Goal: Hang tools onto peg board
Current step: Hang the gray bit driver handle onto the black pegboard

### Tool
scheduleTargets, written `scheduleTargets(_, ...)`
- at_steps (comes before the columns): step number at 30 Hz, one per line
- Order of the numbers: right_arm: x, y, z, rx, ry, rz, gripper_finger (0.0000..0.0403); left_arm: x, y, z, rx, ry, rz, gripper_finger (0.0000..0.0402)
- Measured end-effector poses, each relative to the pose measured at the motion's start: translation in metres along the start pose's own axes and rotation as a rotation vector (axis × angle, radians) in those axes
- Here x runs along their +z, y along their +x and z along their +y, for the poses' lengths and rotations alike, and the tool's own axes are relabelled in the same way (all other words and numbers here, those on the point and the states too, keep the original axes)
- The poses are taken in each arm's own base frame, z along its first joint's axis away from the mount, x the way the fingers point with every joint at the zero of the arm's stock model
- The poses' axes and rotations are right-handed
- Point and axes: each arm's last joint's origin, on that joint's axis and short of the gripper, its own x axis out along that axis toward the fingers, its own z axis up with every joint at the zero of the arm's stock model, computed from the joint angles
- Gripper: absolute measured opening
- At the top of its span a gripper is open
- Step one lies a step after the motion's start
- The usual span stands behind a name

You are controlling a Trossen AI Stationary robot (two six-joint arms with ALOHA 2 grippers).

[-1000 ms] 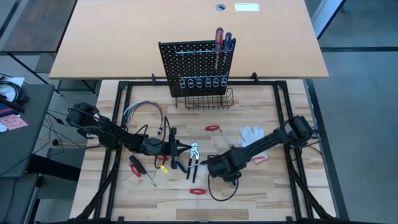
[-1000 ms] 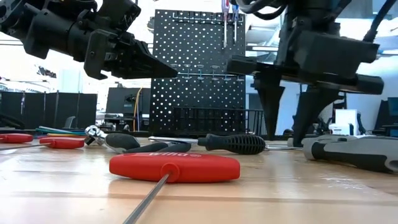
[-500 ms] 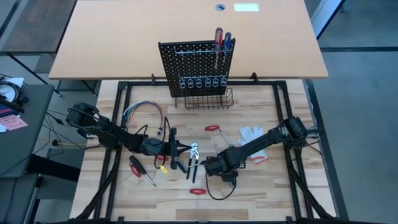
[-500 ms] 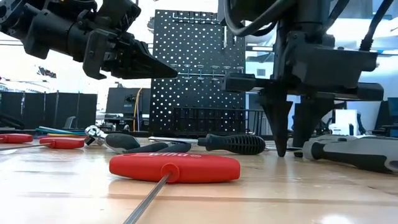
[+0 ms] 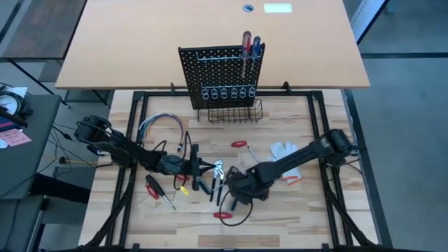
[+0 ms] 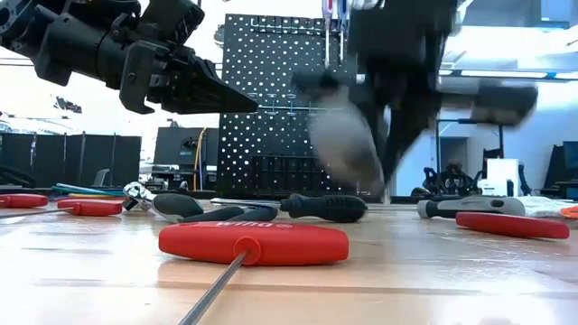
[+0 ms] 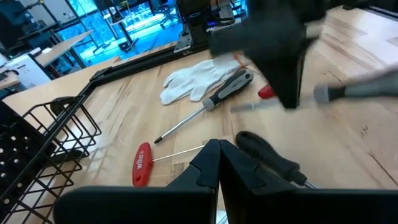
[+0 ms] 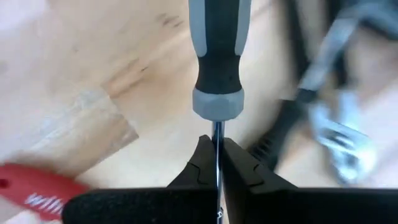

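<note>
My right gripper (image 8: 216,152) is shut on a grey-and-black-handled screwdriver (image 8: 217,50), low over the table's middle (image 5: 236,192). Just left of it, my left gripper (image 7: 219,152) hovers shut and empty above pliers (image 5: 217,175) and black-handled tools. The black peg board (image 5: 220,73) stands upright at the table's far side. A red-handled screwdriver (image 5: 246,43) and a blue-handled screwdriver (image 5: 257,47) hang on it. A wire basket (image 5: 234,112) sits at its base. My right gripper pinches the screwdriver's bare metal shaft (image 8: 216,132) between its two fingers, just below the grey collar of the handle. The fingers come from above and lie across the shaft. The handle (image 6: 470,207) is held up in the air, clear of the table.
Lying loose on the table are a white glove (image 5: 283,150), coloured cables (image 5: 161,126), two red T-handled drivers (image 5: 240,144) (image 5: 222,215), a red-and-black screwdriver (image 5: 152,187) and a black-handled screwdriver (image 6: 325,208). Black frame rails run along the table's sides.
My right gripper has risen slightly, its fingers have closed in, and it has swung toward the table's left and near edge. The grey-and-black screwdriver has moved with it, up off the table, uncovering a red handle behind it.
</note>
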Motion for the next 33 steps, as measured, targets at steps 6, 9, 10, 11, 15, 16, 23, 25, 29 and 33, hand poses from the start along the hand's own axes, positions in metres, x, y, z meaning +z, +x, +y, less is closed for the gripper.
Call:
scheduleTargets(6, -0.012, -0.035, 0.012, -0.126, 0.351, -0.147, 0.0001, 0.000, 0.000, 0.000, -0.001, -0.006, 0.001, 0.0004)
scheduleTargets(9, -0.025, -0.051, 0.018, -0.259, 0.551, -0.335, 0.0001, 0.000, 0.000, -0.001, -0.018, -0.007, -0.004, 0.0004)
scheduleTargets(10, -0.030, -0.056, 0.019, -0.315, 0.613, -0.405, 0.0001, 0.000, 0.000, -0.001, -0.038, -0.008, -0.009, 0.0004)
scheduleTargets(11, -0.034, -0.059, 0.022, -0.359, 0.668, -0.479, 0.0001, 0.001, 0.000, -0.002, -0.054, -0.009, -0.015, 0.0004)
scheduleTargets(15, -0.043, -0.073, 0.034, -0.617, 0.806, -0.889, 0.0001, 0.005, 0.000, -0.003, -0.130, 0.009, -0.083, 0.0010)
scheduleTargets(16, -0.044, -0.075, 0.037, -0.692, 0.812, -0.979, 0.0001, 0.006, -0.001, -0.003, -0.145, 0.017, -0.096, 0.0016)
scheduleTargets(23, -0.044, -0.052, 0.045, -0.860, 0.764, -1.134, 0.0000, 0.018, 0.002, -0.003, -0.182, -0.052, -0.175, 0.0114)
scheduleTargets(25, -0.039, -0.049, 0.040, -0.868, 0.765, -1.135, 0.0000, 0.026, 0.005, -0.002, -0.176, -0.074, -0.196, 0.0145)
scheduleTargets(29, -0.030, -0.039, 0.031, -0.889, 0.728, -1.086, 0.0000, 0.034, 0.010, 0.000, -0.173, -0.102, -0.189, 0.0180)
scheduleTargets(33, -0.022, -0.043, 0.023, -0.905, 0.722, -1.102, 0.0000, 0.037, 0.016, 0.002, -0.178, -0.124, -0.137, 0.0180)
